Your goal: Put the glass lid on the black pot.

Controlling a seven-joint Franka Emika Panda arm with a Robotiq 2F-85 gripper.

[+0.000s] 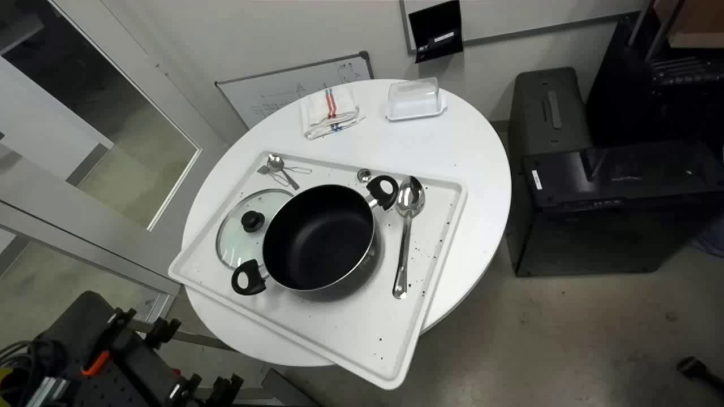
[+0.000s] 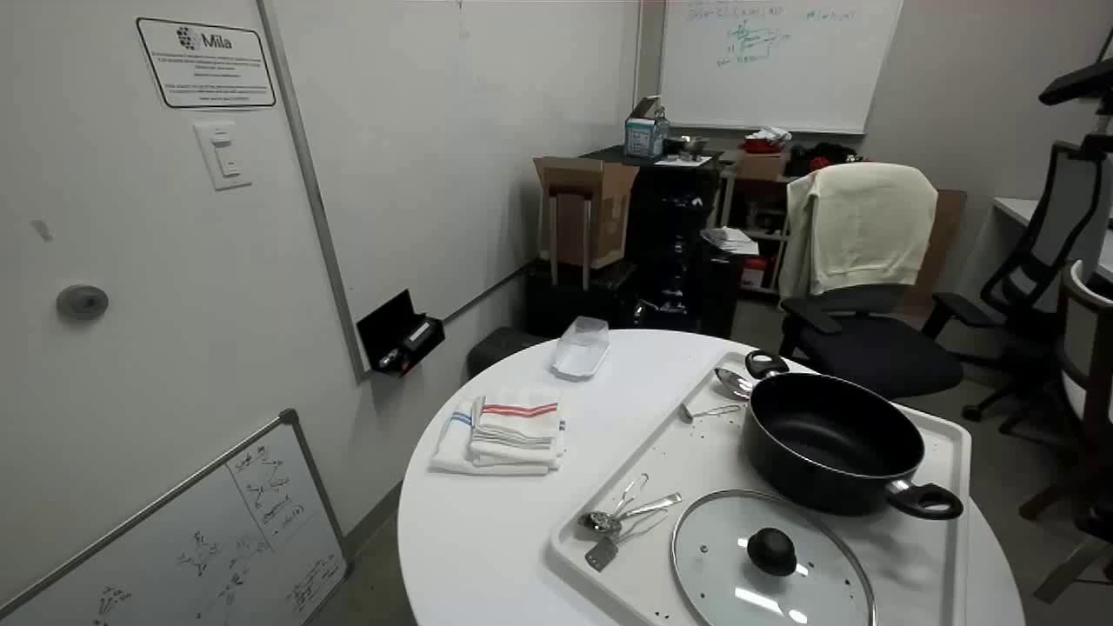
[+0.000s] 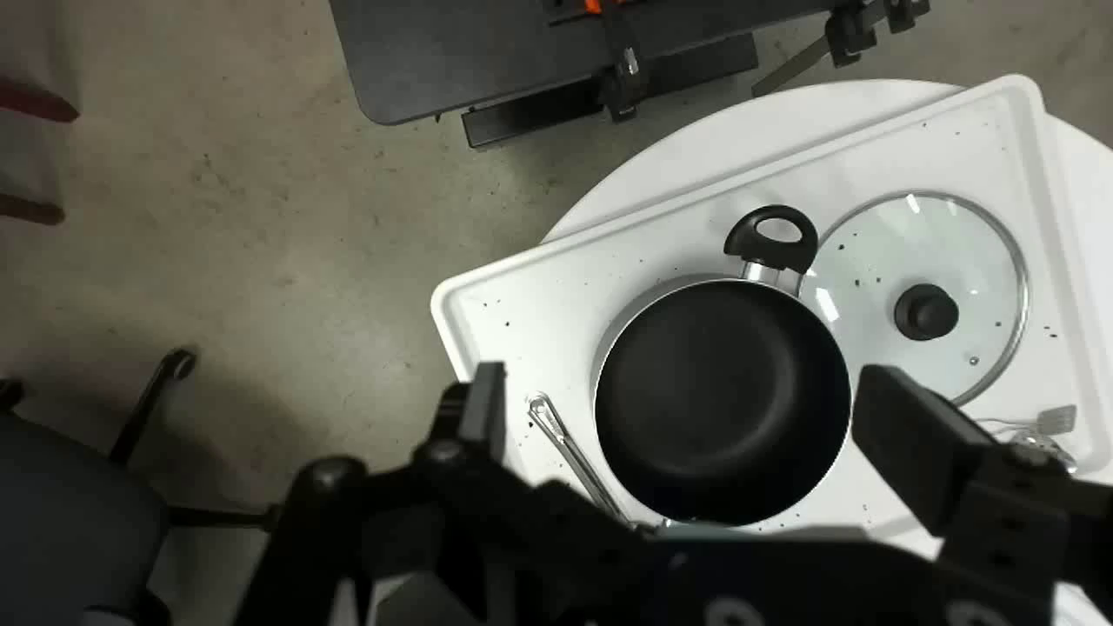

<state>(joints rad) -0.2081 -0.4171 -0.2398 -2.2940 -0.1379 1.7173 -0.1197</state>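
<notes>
The glass lid (image 1: 252, 221) lies flat on the white tray (image 1: 339, 336), black knob up, right beside the black pot (image 1: 319, 237). I cannot tell whether they touch. The lid also shows in an exterior view (image 2: 772, 556) and in the wrist view (image 3: 926, 311). The pot stands upright, uncovered and empty, with a black loop handle on each side; it also shows in an exterior view (image 2: 835, 435). My gripper (image 3: 683, 396) is open and empty in the wrist view, its fingers wide apart above the pot. It is out of both exterior views. One pot handle is hidden in the wrist view.
A long silver spoon (image 1: 404, 243) lies on the tray beside the pot. Several small metal utensils (image 1: 280, 169) lie near the lid. A folded towel (image 1: 331, 110) and a clear-covered dish (image 1: 416, 102) stand on the round white table (image 1: 481, 169). The tray overhangs the table's edge.
</notes>
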